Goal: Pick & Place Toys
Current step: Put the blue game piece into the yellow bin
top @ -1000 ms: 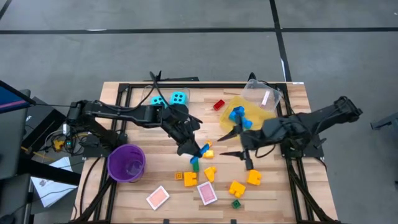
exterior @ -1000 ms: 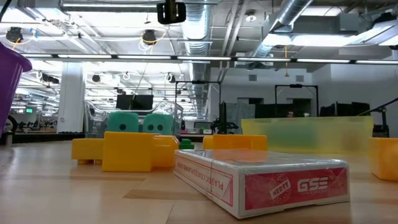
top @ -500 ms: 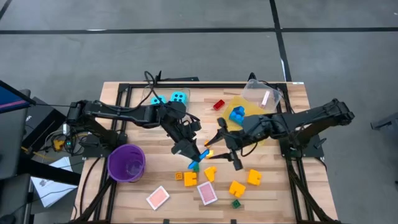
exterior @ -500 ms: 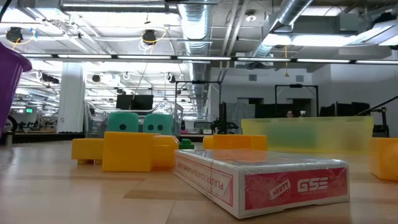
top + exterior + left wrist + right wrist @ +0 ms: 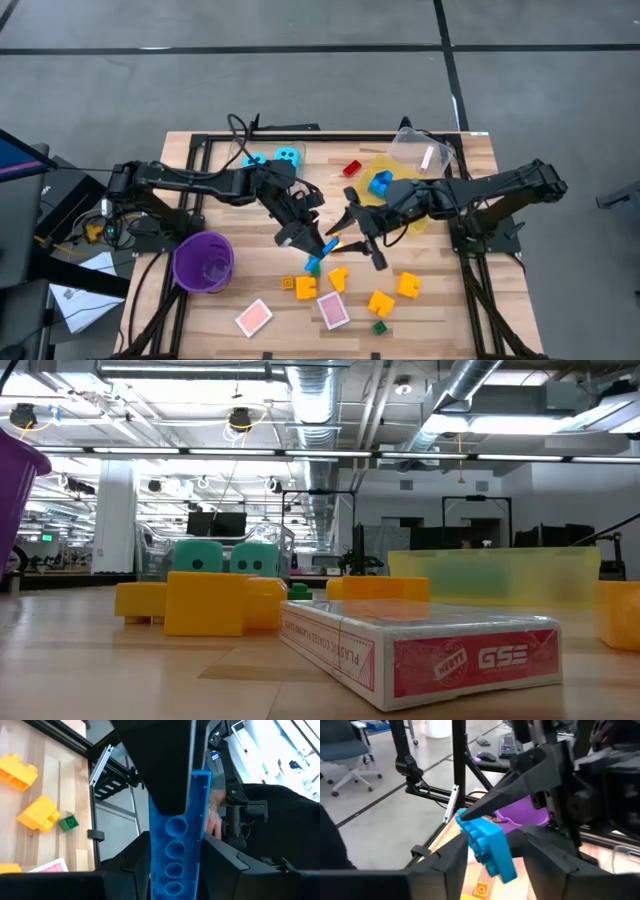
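A long blue brick [image 5: 327, 245] hangs above the table's middle, with my left gripper [image 5: 316, 241] shut on it. My right gripper [image 5: 341, 237] faces it from the right, and its open fingers [image 5: 451, 862] stand on either side of the brick's free end [image 5: 487, 845]. On the table lie yellow bricks [image 5: 380, 302], an orange one [image 5: 305, 287], a red one [image 5: 352, 168], two pink cards [image 5: 333, 310] and two cyan dice [image 5: 287, 157]. Neither gripper shows in the low view. My left gripper pinches the blue brick's long sides [image 5: 152, 870] between its two fingers at the near end, coming about level from the table's left. The brick juts out past the fingertips, clear of the table, its hollow underside [image 5: 172, 850] toward the wrist camera. My right gripper: I cannot tell whether its fingers touch the brick.
A purple cup [image 5: 203, 262] stands at the near left. A yellow bin [image 5: 405, 195] with a blue piece [image 5: 380, 183] sits at the far right, a clear tub [image 5: 420, 150] behind it. A small green brick [image 5: 380, 327] lies near the front edge.
My right gripper has moved toward the table's left, up to the blue brick, so that its fingers now stand about the brick's free end. My left gripper has tipped upward a little with the brick, which stays clear of the table.
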Controlling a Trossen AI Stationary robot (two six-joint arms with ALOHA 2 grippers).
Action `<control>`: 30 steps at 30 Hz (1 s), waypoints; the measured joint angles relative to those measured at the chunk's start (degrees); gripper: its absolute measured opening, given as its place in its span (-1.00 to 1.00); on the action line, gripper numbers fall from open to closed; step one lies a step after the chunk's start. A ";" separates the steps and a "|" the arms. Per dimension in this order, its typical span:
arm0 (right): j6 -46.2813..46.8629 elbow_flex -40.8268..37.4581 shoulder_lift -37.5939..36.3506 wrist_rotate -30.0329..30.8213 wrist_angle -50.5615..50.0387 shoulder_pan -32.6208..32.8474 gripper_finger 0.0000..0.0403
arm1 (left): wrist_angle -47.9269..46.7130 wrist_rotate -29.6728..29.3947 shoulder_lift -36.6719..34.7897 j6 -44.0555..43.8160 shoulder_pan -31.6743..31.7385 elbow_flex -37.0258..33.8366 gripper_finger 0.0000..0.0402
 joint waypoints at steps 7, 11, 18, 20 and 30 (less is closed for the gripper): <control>0.93 0.00 -0.02 -3.98 0.02 -0.72 -0.58 | 1.76 0.34 0.00 -0.53 0.27 0.00 -0.32; 1.87 -0.02 -0.02 -5.89 0.31 -0.65 -0.80 | 1.94 0.68 -0.07 -0.44 0.62 0.04 -0.18; 10.05 -0.02 -1.04 -5.63 -1.93 -0.71 -0.80 | 1.68 3.48 -0.11 0.38 2.74 0.04 0.11; 12.29 -0.01 -2.08 -5.34 -4.18 -0.56 -0.80 | 1.28 5.65 -0.11 1.00 3.62 0.04 0.15; 25.80 0.02 -11.13 5.17 -26.87 1.91 -0.80 | -0.93 14.13 -1.19 2.14 7.67 0.04 0.22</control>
